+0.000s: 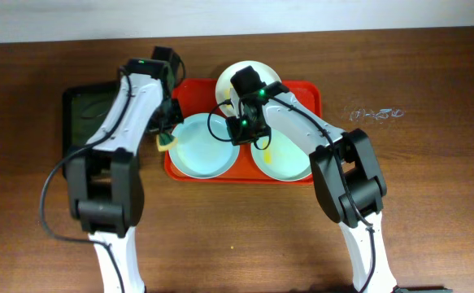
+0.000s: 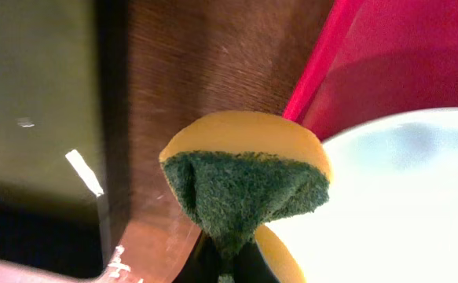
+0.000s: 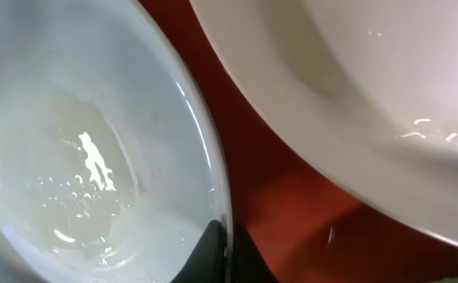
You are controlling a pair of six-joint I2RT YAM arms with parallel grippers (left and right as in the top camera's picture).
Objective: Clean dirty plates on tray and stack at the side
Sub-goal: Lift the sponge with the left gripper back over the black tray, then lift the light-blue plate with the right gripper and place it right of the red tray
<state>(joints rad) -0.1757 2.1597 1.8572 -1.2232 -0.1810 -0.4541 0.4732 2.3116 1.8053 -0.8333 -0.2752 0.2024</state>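
Right gripper [image 3: 227, 253] clamps the rim of a plate [image 1: 204, 150], apparently steadying it on the tray [image 1: 306, 89], while left gripper [image 1: 167, 134] squeezes a sponge [image 2: 244, 181] alongside, ready to scrub

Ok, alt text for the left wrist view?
A green-faced yellow sponge, pinched in the left tool, hangs over the wooden table. At image right, a red tray holding a pale plate; at image left, a dark tray.
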